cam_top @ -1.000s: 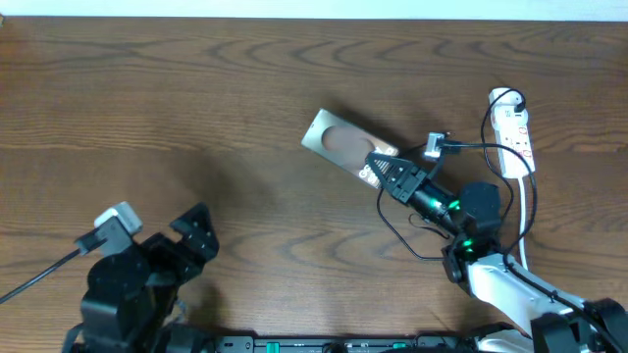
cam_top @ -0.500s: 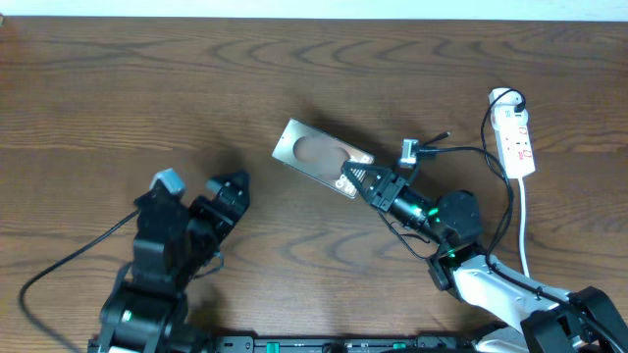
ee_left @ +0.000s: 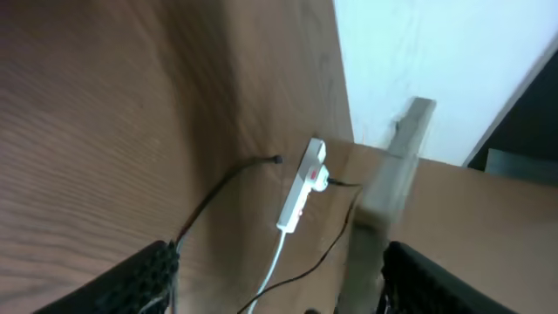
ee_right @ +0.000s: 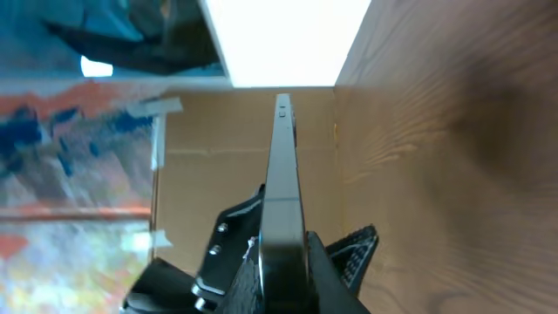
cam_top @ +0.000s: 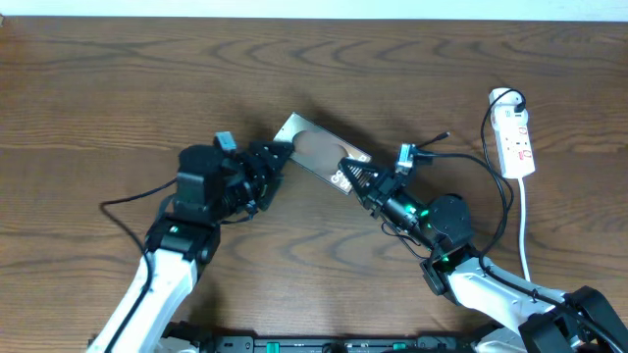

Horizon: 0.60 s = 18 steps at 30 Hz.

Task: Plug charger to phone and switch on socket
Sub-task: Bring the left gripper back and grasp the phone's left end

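Looks to be a robotics lab bench; dark wood-grain tabletop with left arm and right arm rising from its near edge; bare white wall along the far edge; brown cardboard panel and taped, paint-daubed sheet standing beyond.

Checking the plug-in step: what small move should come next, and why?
Probably close the left tool on the phone at its free end. The right tool grips the other end, the left tool is open beside it, and the charger tip lies loose on the table, so one arm likely must be freed to fetch it.
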Each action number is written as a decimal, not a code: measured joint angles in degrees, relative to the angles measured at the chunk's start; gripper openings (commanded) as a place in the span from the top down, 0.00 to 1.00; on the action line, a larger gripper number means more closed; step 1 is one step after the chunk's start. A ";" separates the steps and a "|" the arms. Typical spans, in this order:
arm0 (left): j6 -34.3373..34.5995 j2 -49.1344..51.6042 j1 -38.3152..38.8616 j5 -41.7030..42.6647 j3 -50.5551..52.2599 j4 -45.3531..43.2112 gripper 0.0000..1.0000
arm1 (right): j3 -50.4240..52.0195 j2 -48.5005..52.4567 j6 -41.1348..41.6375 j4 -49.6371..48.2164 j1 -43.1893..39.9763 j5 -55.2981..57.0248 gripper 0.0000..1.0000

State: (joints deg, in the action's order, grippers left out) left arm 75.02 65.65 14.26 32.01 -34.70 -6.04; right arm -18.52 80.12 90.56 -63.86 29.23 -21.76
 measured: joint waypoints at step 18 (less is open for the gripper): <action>3.13 4.76 3.85 2.58 0.17 -13.92 0.55 | 0.13 0.09 16.26 3.74 6.95 7.96 0.99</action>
State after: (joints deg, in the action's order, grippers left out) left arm 78.15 70.41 18.11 34.59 -34.52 -19.97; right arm -18.39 80.20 106.83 -60.12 36.18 -13.80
